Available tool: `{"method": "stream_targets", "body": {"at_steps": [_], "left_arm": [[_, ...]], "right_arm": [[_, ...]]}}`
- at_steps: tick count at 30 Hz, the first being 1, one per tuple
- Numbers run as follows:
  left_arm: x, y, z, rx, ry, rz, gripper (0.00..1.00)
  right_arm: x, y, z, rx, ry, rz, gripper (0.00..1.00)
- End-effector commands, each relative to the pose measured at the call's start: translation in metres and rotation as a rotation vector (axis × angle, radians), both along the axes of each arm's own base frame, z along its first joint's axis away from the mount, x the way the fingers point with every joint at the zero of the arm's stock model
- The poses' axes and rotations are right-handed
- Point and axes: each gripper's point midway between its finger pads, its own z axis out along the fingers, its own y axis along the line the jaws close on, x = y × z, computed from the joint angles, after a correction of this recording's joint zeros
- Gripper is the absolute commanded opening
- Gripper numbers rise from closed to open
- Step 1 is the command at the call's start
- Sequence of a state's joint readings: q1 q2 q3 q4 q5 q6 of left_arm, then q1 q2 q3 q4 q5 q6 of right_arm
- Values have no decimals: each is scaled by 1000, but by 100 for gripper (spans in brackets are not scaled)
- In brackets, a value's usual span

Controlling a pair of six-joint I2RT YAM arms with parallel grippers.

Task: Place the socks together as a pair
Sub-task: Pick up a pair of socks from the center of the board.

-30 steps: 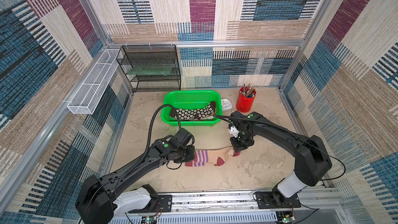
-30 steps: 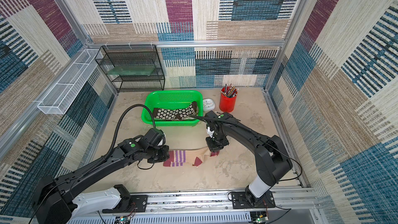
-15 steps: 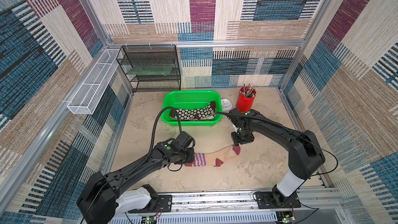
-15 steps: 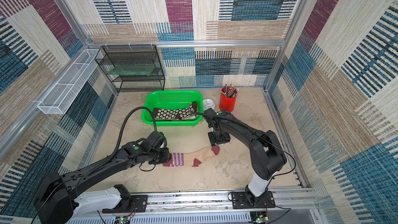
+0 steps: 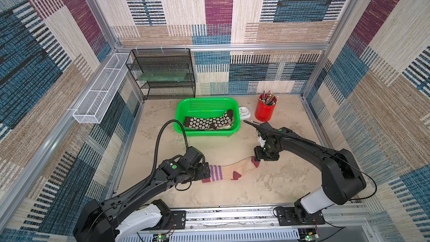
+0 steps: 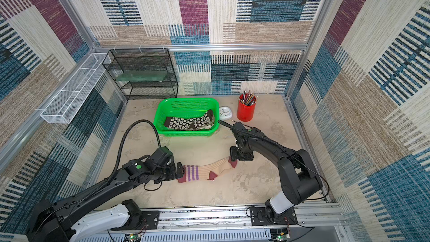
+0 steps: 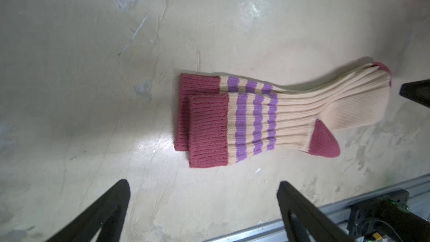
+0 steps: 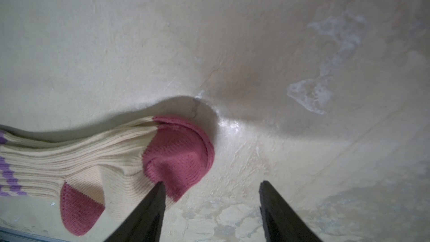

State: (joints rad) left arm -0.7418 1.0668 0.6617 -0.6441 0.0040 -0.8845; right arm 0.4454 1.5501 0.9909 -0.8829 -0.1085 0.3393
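Clearly two purple-striped socks [image 7: 256, 122] lie stacked, near one green basket [image 5: 207, 100].

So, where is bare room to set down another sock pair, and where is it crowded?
Bare: the strip between the green basket and the striped socks; the patch between the socks and the front rail; the stretch before the black mesh shelf. Crowded: beside the red pencil cup and clock, and at both sock ends, by the left gripper and right gripper.

Paired socks [image 5: 232, 171] on table [image 5: 274, 187], basket [image 5: 207, 100] behind, cup [image 5: 264, 113] right of basket
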Motion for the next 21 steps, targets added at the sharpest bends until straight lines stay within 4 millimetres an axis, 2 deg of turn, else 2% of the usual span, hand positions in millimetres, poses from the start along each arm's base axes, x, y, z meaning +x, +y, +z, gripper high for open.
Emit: {"method": "stream_targets", "body": {"at_steps": [1,4,10,15,18,21], "left_arm": [[12,-6,-5,-3,-20,23,94],[15,-7,-17,31,14,11,86],[16,-10,-38,88,69,-22,78],[8,-9,-62,138,148,-54,68],[6,-10,-72,141,166,-70,52],[9,-17,-72,125,164,-89,29]], "right_arm": [[5,10,-2,68,-24,9,67],[0,10,-9,77,-11,7,67],[-6,8,-18,78,2,-1,67],[-11,8,-27,103,15,-11,65],[-12,9,-35,129,19,-20,60],[-9,18,-37,193,7,-27,45]]}}
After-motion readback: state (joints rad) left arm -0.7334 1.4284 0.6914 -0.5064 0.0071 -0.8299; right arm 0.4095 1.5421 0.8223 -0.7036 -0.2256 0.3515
